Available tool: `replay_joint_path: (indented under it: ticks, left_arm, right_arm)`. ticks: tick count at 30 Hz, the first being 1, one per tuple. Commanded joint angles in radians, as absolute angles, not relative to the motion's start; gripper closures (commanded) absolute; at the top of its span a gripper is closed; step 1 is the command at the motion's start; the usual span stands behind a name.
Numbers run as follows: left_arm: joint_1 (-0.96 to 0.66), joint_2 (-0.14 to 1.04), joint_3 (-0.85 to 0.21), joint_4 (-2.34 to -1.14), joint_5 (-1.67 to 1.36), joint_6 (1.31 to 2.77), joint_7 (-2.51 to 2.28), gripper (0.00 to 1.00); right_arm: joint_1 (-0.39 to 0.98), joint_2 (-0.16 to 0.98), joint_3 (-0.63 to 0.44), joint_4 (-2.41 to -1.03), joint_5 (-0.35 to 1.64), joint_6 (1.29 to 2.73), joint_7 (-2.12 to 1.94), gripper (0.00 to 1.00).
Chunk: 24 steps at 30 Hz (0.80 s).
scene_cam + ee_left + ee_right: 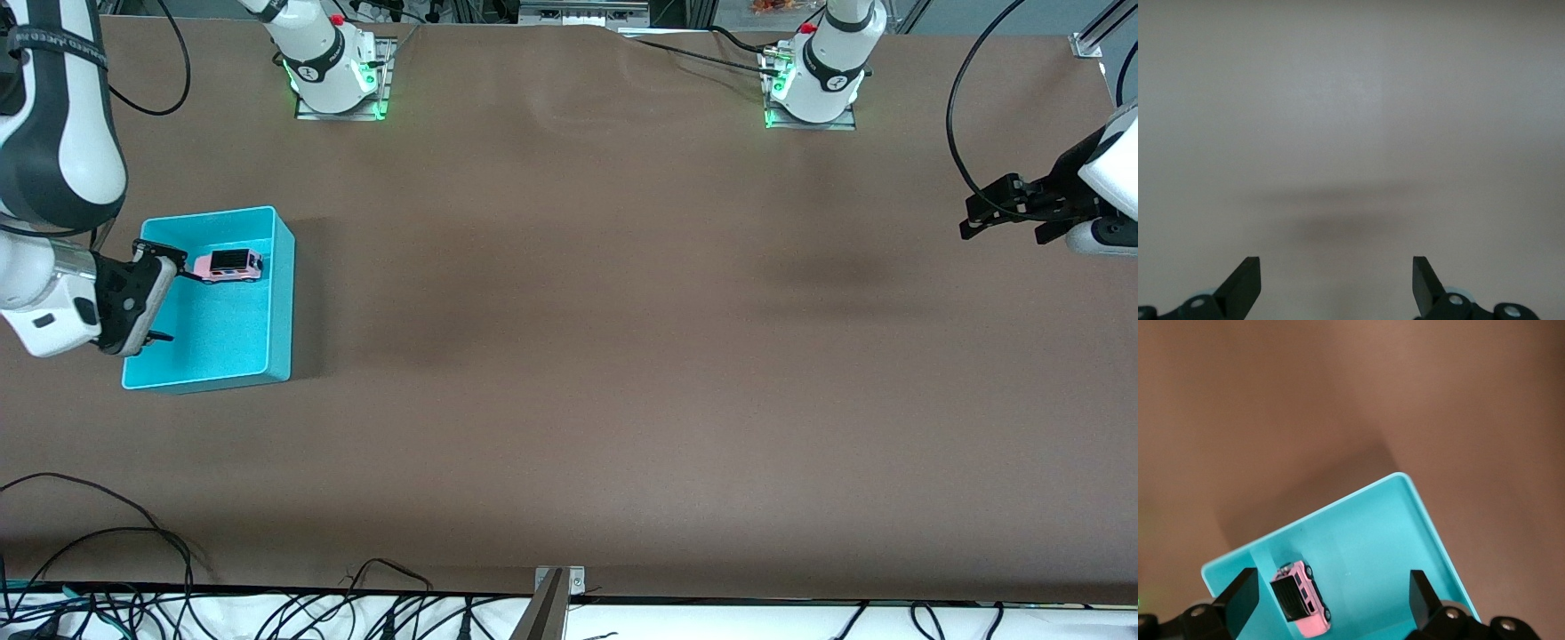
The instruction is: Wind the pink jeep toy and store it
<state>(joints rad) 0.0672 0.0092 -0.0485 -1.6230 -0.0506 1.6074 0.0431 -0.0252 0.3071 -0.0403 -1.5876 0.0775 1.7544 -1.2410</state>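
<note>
**Jeep in the bin, both grippers spread**

I start with the brown table (569, 356), bare across its middle. At the right arm's end sits the cyan bin (267, 293), and the pink jeep toy (229, 264) rests on the bin floor, on its wheels, in the part farther from the front camera.

My right gripper (164, 298) hangs over the bin with its fingers spread wide and nothing between them; its fingertips are well above the jeep. My left gripper (1000, 218) waits over the table at the left arm's end, jaws apart and empty.

I judge the storing done. The right gripper is already out: a sideways drift would pass above the jeep and the bin wall. If the spring is wound, a nudge might send the jeep rolling against the wall. Nothing else stands near.
</note>
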Motion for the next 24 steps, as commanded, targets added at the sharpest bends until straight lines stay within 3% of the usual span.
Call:
replay_joint_path:
  ticks: [1, 19, 24]
  left_arm:
    - [0.063, 0.023, -0.046, -1.592, -0.066, 1.586, 0.040, 0.00]
    - [0.063, 0.023, -0.046, -1.594, -0.066, 1.586, 0.037, 0.00]
    - [0.063, 0.025, -0.046, -1.594, -0.066, 1.586, 0.038, 0.00]
  right_arm:
    - [-0.011, 0.328, -0.040, -1.488, 0.084, 1.686, -0.981, 0.00]
    - [0.066, 0.327, -0.038, -1.364, 0.002, 1.555, -0.021, 0.00]
    - [0.077, 0.322, -0.038, -1.341, -0.003, 1.511, 0.086, 0.00]
